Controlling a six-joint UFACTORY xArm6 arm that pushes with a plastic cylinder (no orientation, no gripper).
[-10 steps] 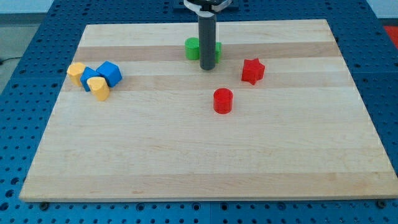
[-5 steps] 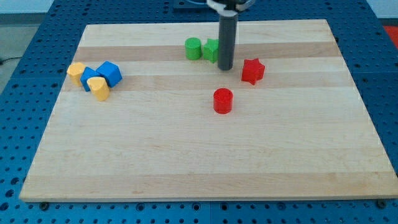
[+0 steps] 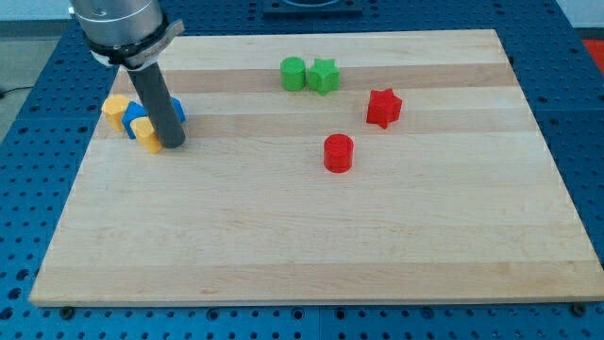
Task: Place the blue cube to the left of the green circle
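Note:
The blue cube sits near the board's left edge, mostly hidden behind my rod. My tip rests on the board just below the cube, right of a yellow block. The green circle stands near the view's top centre, far to the right of the cube, with a green star touching its right side.
A second blue block and a yellow block cluster with the cube at the left. A red star and a red cylinder lie right of centre. The wooden board lies on a blue pegboard.
My rod has swept from beside the green blocks at the view's top centre to the left cluster, now just below the blue cube. No block has visibly moved.

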